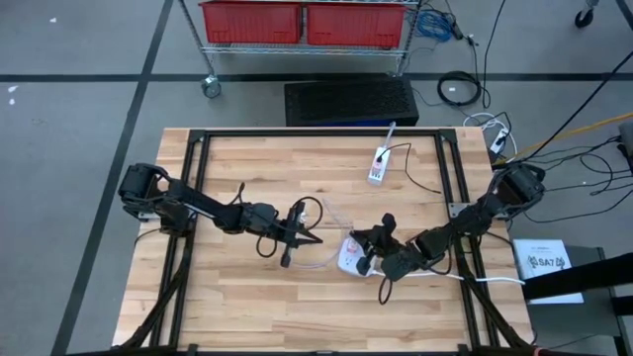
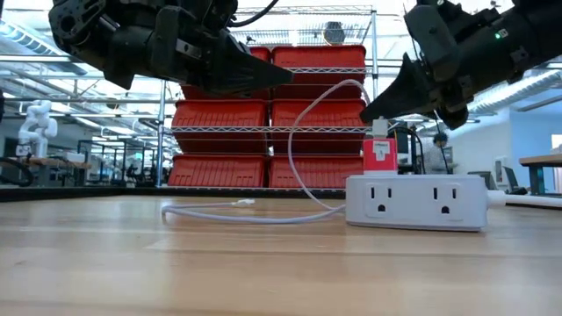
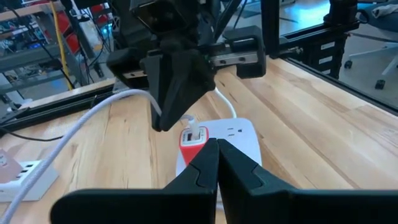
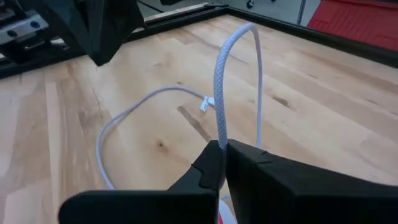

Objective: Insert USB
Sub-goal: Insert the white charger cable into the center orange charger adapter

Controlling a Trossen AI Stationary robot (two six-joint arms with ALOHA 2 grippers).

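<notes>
The right gripper pinches the white braided USB cable just above the red charger, which stands plugged into the white power strip at the desk's five o'clock. The left gripper, fingers pressed together, hovers at nine o'clock of the strip.

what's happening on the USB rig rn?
The right gripper is shut on the white cable just above the red USB adapter, which stands on the white power strip. The cable loops back onto the table. The left gripper hovers shut nearby, holding nothing.
</notes>
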